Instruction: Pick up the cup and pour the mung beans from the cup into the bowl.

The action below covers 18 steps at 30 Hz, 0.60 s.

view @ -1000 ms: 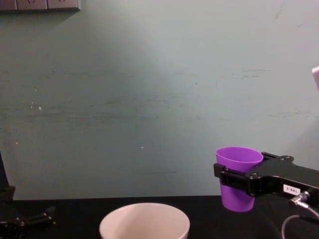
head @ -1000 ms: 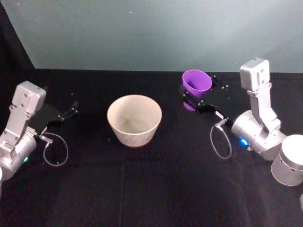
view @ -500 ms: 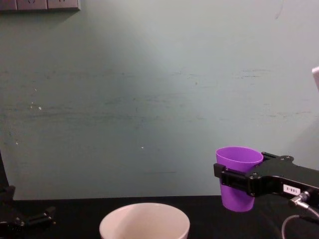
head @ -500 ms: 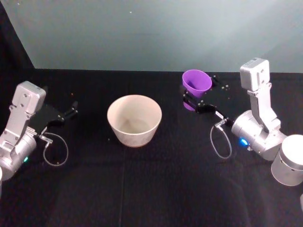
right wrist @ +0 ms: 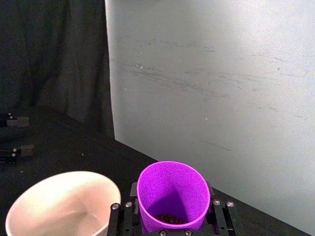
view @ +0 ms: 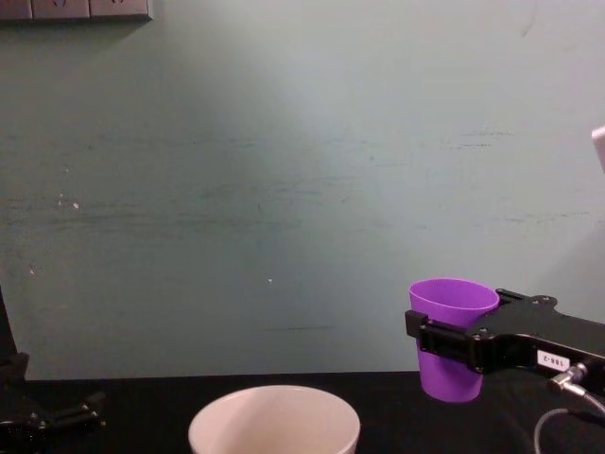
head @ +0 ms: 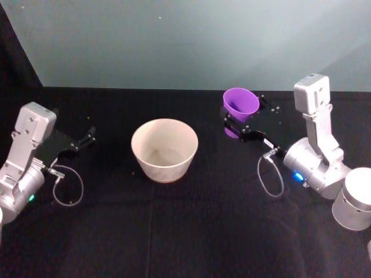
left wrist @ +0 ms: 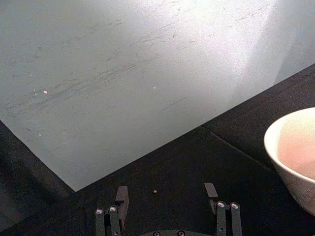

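The right end effector (head: 236, 125) is gripping the cup (head: 240, 103) upright, right of the bowl (head: 164, 148), beans (right wrist: 170, 218) inside. Next it needs carrying over the bowl and tipping. The left end effector (head: 87, 138) is sitting wide, far left.

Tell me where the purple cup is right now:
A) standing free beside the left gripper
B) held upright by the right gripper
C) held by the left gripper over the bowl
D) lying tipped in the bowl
B: the right gripper is clamped around the upright cup, beside the bowl.
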Available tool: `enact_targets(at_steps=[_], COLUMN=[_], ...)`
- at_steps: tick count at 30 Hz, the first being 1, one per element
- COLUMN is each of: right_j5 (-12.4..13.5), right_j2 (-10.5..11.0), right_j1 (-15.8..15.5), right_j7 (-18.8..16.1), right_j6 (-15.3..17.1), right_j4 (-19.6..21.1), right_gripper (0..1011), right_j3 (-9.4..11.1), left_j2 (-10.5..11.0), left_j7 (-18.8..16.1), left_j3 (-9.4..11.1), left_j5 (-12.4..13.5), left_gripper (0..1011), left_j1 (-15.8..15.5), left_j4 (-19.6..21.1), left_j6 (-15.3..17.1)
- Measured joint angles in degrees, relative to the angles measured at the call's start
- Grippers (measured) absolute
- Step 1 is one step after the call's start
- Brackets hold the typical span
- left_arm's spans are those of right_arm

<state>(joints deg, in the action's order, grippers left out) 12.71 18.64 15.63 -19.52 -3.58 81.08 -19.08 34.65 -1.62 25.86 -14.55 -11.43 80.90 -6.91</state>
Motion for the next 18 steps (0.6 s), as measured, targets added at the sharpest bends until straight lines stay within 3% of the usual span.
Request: enact_targets(at_steps=[12,16,18], right_j5=[-0.4,-4.7,-8.2], right_j2=[0.0,0.6,1.1], right_j1=[0.0,0.4,1.0], right_j7=[0.0,1.2,2.5], right_j6=[0.0,0.7,1.9], right_j4=[0.0,1.3,2.1], right_gripper=[734,734,735], right_j3=[0.0,-1.3,-2.4], left_j2=[0.0,0.0,0.0], left_j7=[0.0,0.0,0.0], left_j3=[0.0,0.0,0.0], left_j5=[0.0,0.0,0.0], left_gripper=[1000,1000,1000], left_j1=[0.0,0.0,0.0], left_j4=[0.0,0.0,0.0], left_j6=[0.0,0.0,0.0])
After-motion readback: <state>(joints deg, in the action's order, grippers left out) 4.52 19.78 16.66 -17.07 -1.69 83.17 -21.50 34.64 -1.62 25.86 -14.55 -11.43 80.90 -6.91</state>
